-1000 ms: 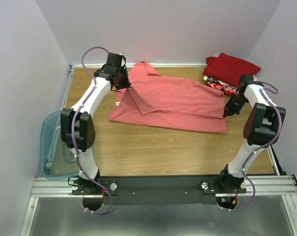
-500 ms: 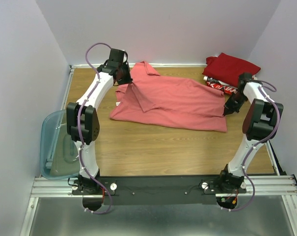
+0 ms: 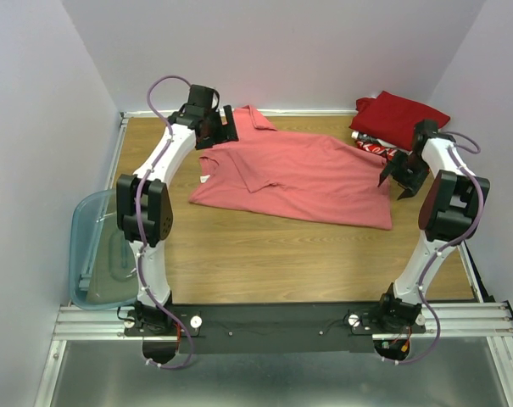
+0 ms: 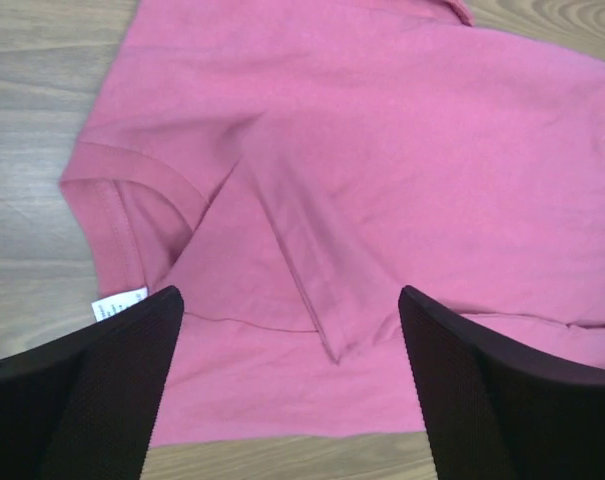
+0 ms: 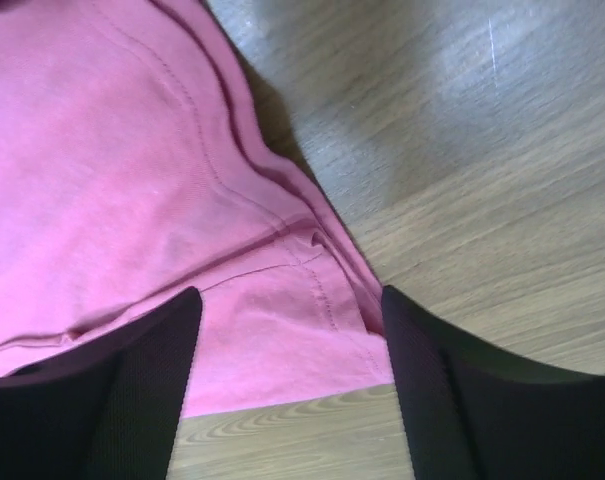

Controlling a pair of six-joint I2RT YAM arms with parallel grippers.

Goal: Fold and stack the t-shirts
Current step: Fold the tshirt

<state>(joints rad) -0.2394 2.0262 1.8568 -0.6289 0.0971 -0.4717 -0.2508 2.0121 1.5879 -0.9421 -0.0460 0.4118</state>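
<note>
Wood-grain tabletop is carrying the salmon-pink shirt between pale lilac walls; I am seeing left gripper and right gripper both gaping wide, empty.

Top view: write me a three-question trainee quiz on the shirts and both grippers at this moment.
1. True or false: the left gripper and the right gripper both stand open over the pink shirt.
2. Where does the dark red shirt lie? A: at the far right corner of the table. B: on the pink shirt. C: in the left gripper.
3. Fill in: the bin stands on the ____ arm's side.

Key: 1 true; 2 A; 3 left.
</note>
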